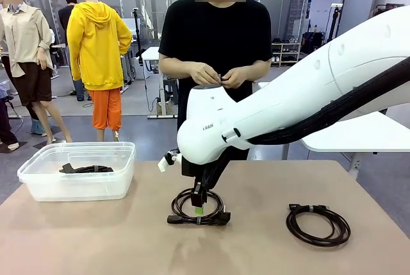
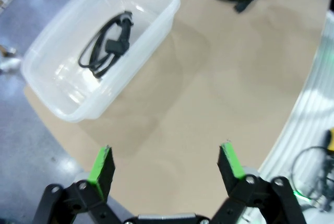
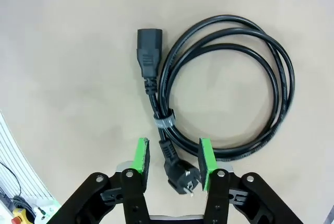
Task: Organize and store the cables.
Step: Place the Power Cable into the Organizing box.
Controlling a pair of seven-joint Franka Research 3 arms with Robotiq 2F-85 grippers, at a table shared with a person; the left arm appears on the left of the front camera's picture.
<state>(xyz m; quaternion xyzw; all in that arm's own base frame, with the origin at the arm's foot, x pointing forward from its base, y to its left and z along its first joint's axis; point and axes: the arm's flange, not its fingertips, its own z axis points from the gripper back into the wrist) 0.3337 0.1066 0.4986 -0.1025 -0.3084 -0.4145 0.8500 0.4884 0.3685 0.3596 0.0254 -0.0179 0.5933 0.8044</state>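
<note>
A black power cable wound into a round coil and bound by a pale tie (image 3: 165, 121) lies flat near the middle of the tan tabletop (image 1: 115, 243). Its rectangular black socket connector (image 3: 148, 51) rests just outside the coil, and its round two-pin plug (image 3: 180, 177) sticks out from the bundle below the tie.

The right gripper (image 3: 172, 156) hangs straight over that plug end. Its jaws are parted to a medium width, with the plug between the green pads (image 3: 140, 156) and a sliver of table showing on each side, so nothing is clamped. The white right arm (image 1: 288, 108) reaches in from the right to the table's centre.

A second coiled black cable (image 1: 311, 209) lies on the table to the right, well apart from the first. A third black cable, folded into a narrower bundle (image 2: 116, 44), lies on the floor of a clear rectangular plastic bin (image 1: 77, 188) at the far left of the table.

The left gripper (image 2: 166, 164) hovers above bare table on the near side of the bin, its jaws spread wide with nothing between them.

At the far side stands a person in a black T-shirt, both hands (image 1: 221, 77) held together at chest height, away from the table.
</note>
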